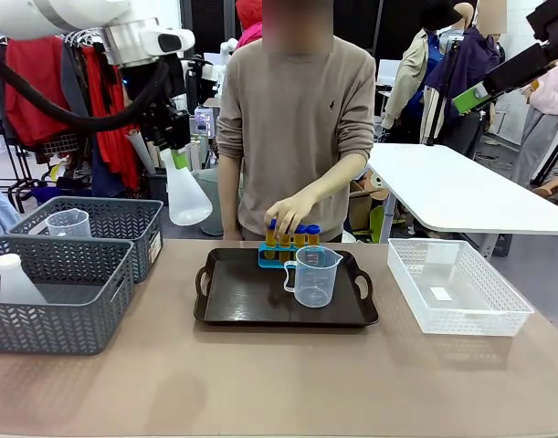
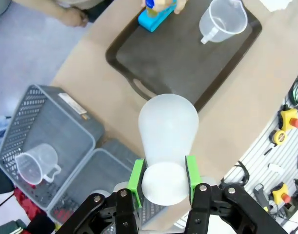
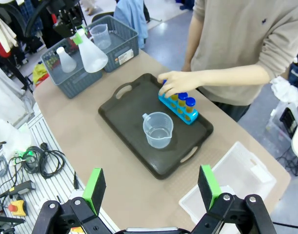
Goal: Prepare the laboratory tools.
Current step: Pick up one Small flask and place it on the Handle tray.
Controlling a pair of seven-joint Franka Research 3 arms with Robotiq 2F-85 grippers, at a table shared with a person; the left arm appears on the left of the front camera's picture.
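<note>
My left gripper point(image 2: 163, 178) is shut on the neck of the white translucent conical flask point(image 2: 168, 131), which hangs base-down in the air point(image 1: 188, 196) between the far grey basket and the black tray point(image 1: 226, 315). On the tray stand a clear handled beaker point(image 1: 315, 275) and, at its far edge, a blue rack point(image 1: 271, 259) with blue-capped amber tubes point(image 1: 300, 236). The person's hand point(image 1: 288, 212) rests on the leftmost tubes. High above the table my right gripper point(image 3: 152, 187) stands open with nothing between its fingers; one green pad shows at the upper right point(image 1: 470, 97).
Two grey mesh baskets stand at the left: the near one point(image 1: 59, 310) holds another white flask point(image 1: 14, 279), the far one point(image 1: 123, 219) another clear beaker point(image 1: 68, 222). A white mesh basket point(image 1: 457, 285) sits right of the tray. The person stands at the far edge.
</note>
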